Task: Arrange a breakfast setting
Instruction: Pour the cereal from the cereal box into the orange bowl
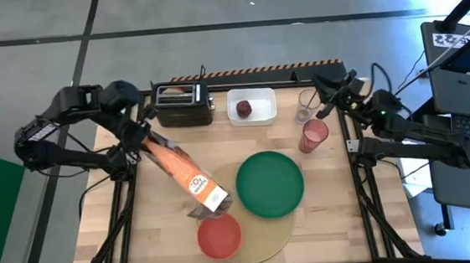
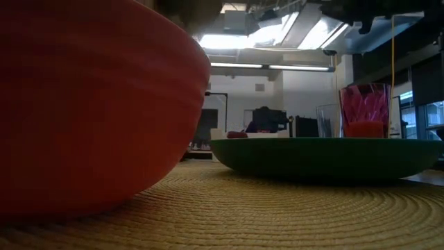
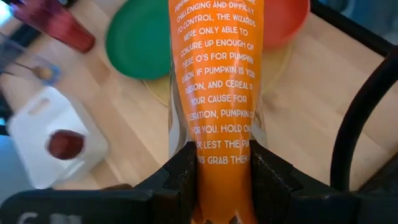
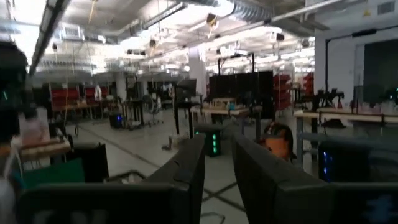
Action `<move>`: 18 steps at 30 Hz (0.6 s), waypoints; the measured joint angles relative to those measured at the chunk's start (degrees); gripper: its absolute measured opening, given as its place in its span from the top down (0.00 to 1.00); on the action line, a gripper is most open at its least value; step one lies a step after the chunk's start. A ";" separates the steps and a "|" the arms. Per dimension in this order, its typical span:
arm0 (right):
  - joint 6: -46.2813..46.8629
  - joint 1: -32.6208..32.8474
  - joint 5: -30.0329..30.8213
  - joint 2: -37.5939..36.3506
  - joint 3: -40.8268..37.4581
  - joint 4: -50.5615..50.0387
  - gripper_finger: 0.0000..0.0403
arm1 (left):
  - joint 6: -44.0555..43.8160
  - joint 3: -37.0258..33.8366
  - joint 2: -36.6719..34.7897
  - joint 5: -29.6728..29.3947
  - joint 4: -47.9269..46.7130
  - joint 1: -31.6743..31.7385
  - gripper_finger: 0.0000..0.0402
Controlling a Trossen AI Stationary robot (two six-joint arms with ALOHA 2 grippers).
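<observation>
One round tan woven mat lying near table's 6 o'clock edge, carrying one round green plate and one red bowl. One translucent pink cup standing at 2 o'clock. Left gripper clamping one orange cereal bag, tilting it over bowl. Right gripper pointing roomward, fingers narrowly apart, holding nothing.

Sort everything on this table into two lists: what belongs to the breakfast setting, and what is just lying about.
Breakfast setting: tan mat, green plate, red bowl, orange cereal bag held tilted over the bowl in the left gripper, red apple, pink cup.

Lying about: black toaster, white tray under the apple, clear glass.
</observation>
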 joint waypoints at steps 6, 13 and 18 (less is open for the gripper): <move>0.36 0.00 0.03 2.61 0.00 -0.69 0.79 | 0.46 4.20 -0.04 -0.23 -3.94 -0.40 0.73; 3.04 0.00 0.47 5.58 -0.04 -0.71 0.79 | 1.68 5.04 -1.09 -1.76 -4.17 -2.73 0.73; 3.07 0.02 0.42 6.36 -0.04 -0.71 0.79 | 1.62 4.49 -1.49 -1.54 -4.29 -5.23 0.73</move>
